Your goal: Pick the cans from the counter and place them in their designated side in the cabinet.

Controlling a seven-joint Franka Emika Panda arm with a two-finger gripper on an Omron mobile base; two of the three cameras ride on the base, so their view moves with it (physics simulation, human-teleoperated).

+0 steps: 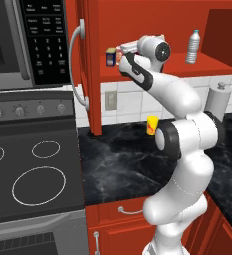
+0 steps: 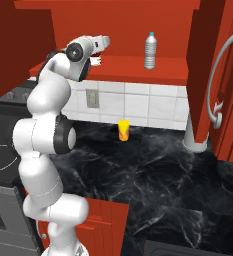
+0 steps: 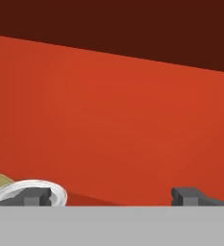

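A home kitchen: grey ring-burner stovetop (image 1: 33, 169), black microwave (image 1: 23, 40), red wall cabinet (image 1: 152, 30), black marble counter (image 2: 153, 170).

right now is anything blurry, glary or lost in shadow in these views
Left base view: sharp and evenly lit, counter veining clear. Right base view: cabinet side falls into dark shade. Hand view: flat red shelf wall, dark band above, open gripper and a can rim soft-edged at the bottom.

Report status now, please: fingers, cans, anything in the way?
Fingers open, nothing held, up at cabinet shelf. Two cans on shelf, one beside blue box. Bottle stands well aside.
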